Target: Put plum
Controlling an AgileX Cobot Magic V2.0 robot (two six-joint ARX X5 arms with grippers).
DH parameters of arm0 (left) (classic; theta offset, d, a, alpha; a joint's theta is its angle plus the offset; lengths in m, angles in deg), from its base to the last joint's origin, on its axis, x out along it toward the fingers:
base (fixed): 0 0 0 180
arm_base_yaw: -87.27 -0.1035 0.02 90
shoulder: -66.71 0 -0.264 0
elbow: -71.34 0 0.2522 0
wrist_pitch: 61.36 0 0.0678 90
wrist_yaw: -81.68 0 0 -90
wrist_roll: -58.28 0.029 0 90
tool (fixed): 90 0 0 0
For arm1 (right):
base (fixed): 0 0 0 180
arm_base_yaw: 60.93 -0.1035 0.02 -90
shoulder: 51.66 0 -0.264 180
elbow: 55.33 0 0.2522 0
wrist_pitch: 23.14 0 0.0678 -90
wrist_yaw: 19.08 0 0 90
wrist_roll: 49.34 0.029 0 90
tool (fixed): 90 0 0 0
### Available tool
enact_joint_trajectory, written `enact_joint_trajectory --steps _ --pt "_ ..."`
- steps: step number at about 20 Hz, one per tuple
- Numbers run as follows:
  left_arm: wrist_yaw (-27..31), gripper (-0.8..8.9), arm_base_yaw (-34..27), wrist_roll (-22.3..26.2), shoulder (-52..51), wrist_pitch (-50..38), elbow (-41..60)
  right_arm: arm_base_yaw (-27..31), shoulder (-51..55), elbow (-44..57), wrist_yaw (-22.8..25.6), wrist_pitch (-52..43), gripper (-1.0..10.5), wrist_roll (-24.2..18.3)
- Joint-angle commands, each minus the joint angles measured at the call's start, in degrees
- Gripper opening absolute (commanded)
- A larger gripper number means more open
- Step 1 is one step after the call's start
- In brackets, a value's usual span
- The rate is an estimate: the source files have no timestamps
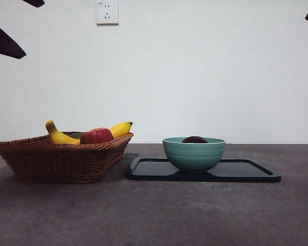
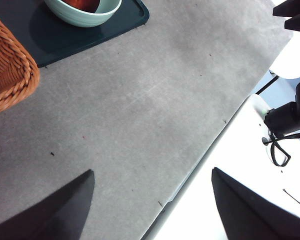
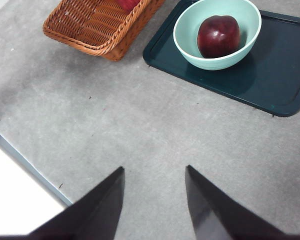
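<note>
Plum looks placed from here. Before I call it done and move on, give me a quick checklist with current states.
1. Plum inside the green bowl: ok.
2. Bowl on the dark tray, upright: ok.
3. Left gripper open, empty, away from the bowl: ok.
4. Right gripper open, empty, above bare table: ok.
5. Red fruit and banana in the wicker basket: ok.
6. Plum settled against the bowl bottom: ok.
</note>
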Motion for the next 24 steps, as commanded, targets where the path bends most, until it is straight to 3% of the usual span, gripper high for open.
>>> enact_joint_trajectory --steps 1,4,9,16,24 --pt "-0.50 3.73 0.17 -2.80 0.31 -1.03 -0.48 -0.28 -0.31 -0.26 -0.26 -0.11 1.9 0.24" --pt "-0.04 3.74 1.44 -7.98 0.33 -5.40 -0.59 -0.28 -0.31 -0.26 -0.26 -0.13 1.9 0.76" --pt "9.77 3.74 6.38 -15.69 5.33 -12.85 -6.23 -0.28 -0.31 -0.26 -0.28 -0.11 1.9 1.05" --pt "18.78 3.73 11.45 -17.55 27.98 -12.07 -27.69 -0.28 -0.31 -0.26 -0.28 0.26 1.9 1.05" --pt "24.44 3.72 15.02 -15.96 55.23 -10.93 -51.41 -0.28 -0.31 -0.26 -0.26 0.68 1.9 1.05"
